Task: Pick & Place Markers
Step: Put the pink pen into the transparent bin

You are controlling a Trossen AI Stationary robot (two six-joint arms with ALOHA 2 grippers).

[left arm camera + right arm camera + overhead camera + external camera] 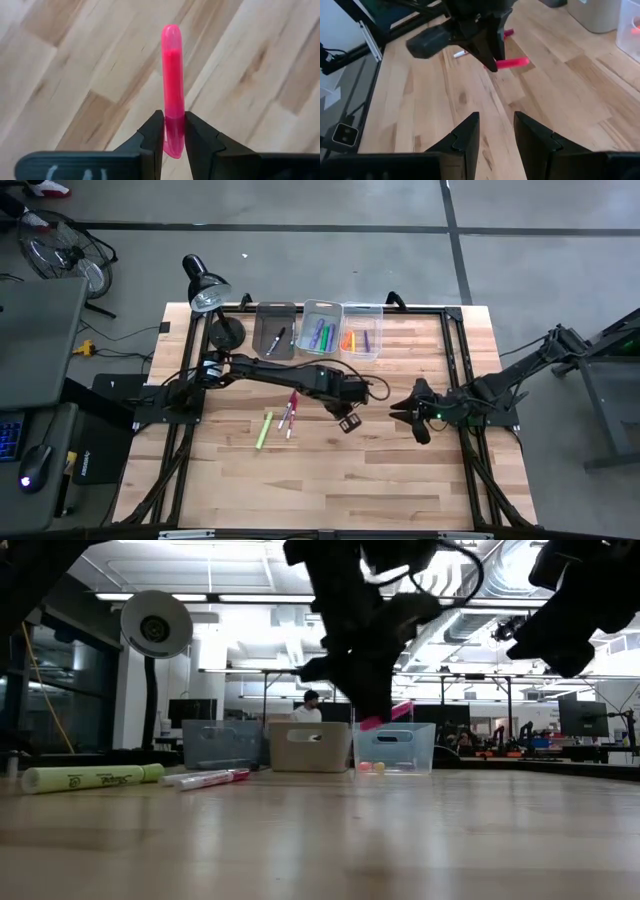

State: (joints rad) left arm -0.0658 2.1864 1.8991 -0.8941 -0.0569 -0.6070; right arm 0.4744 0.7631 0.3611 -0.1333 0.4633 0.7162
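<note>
My left gripper (348,422) hangs over the middle of the table, shut on a pink marker (172,75). The low view shows that marker (386,716) above the tabletop. A lime marker (264,430) and two red-and-white markers (289,416) lie flat on the wood to the left of it, and the low view shows them as well (90,778) (205,779). More markers sit in the bins at the far edge. My right gripper (496,125) is open, waits to the right (414,418) and touches nothing. My left gripper pinches the pink marker between its two fingers near one end (174,131). The fingers come from above, pointing down, and lie across the marker. The marker is lifted clear of the table and sticks out nearly level, its long free end (516,62) slightly raised.
Three small bins stand in a row at the far edge: a grey one (275,330), a clear middle one (322,328) and a clear right one (362,330). A black desk lamp (205,288) stands at the far left corner. Bare wood lies toward the near edge.
</note>
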